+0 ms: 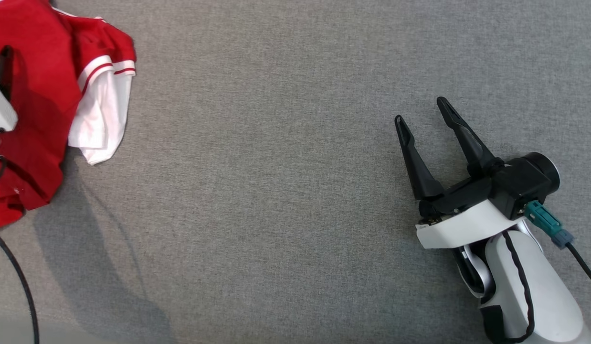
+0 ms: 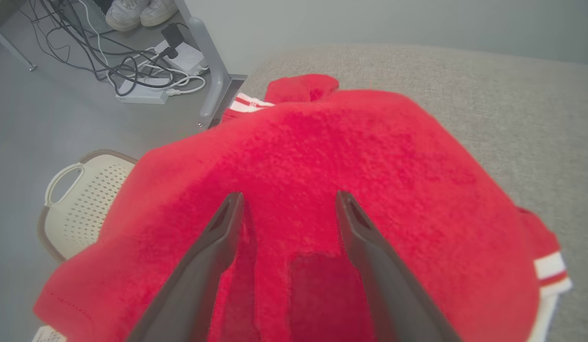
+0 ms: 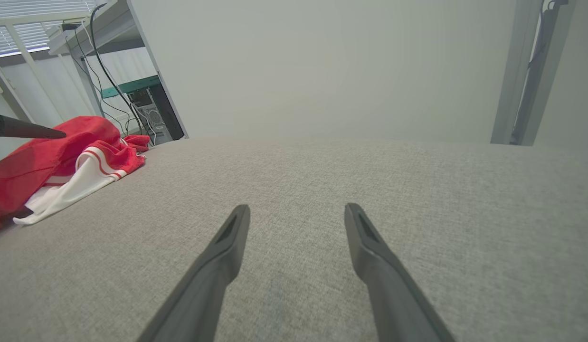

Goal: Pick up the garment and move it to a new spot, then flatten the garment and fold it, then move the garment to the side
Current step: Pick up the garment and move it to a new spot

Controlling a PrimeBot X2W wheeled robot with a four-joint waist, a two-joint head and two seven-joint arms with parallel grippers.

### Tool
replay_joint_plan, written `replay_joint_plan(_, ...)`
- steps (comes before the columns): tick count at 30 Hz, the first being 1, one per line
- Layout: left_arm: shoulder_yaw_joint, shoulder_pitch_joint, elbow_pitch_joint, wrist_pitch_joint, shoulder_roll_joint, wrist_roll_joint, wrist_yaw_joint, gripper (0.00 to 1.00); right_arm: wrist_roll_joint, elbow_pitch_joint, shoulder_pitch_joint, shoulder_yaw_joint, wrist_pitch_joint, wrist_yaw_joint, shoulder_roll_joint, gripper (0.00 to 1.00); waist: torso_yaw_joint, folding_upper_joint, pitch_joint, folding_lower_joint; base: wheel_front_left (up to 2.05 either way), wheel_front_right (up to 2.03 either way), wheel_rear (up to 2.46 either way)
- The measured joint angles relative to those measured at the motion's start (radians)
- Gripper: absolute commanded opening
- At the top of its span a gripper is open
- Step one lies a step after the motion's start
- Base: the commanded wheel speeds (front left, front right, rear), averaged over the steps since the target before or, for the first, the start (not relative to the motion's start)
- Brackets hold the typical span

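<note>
Garment (image 1: 37, 95) was seen bunched at the surface (image 1: 286, 191) edge. Left tool (image 2: 289, 199) was held spread just over it, nothing clamped; right tool (image 1: 419, 109) spread too, well apart from garment. A thick fold should be pinched deep before lifting.

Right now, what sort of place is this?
Probably a lab or workshop: tangled cables and a power strip on the floor, a computer tower under a desk, a plain grey work surface.
</note>
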Motion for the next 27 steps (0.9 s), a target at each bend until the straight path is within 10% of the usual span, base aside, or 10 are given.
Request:
replay_joint_plan(16, -0.06, -0.097, 0.155, 0.136, 0.008, -0.062, 0.0, 0.96, 0.0, -0.032, -0.018, 0.021, -0.005, 0.002, 0.018, 1.0, -0.046, 0.0, 0.06, 0.0, 0.0, 0.0, 0.0)
replay_joint_plan(17, -0.06, -0.1, 0.162, 0.138, 0.008, -0.065, 0.0, 0.27, 0.0, -0.032, -0.018, 0.021, -0.005, 0.002, 0.019, 1.0, -0.047, 0.0, 0.06, 0.0, 0.0, 0.0, 0.0)
replay_joint_plan(18, -0.06, -0.102, 0.166, 0.132, 0.007, -0.071, 0.0, 0.0, 0.0, -0.032, -0.017, 0.021, -0.005, 0.002, 0.02, 1.0, -0.047, 0.0, 0.059, 0.0, 0.0, 0.0, 0.0)
replay_joint_plan(27, -0.073, -0.106, 0.19, 0.03, 0.01, -0.062, 0.005, 0.0, 0.008, 0.007, -0.001, 0.011, -0.004, 0.0, 0.019, 1.0, -0.035, 0.0, 0.007, 0.0, 0.0, 0.0, 0.0)
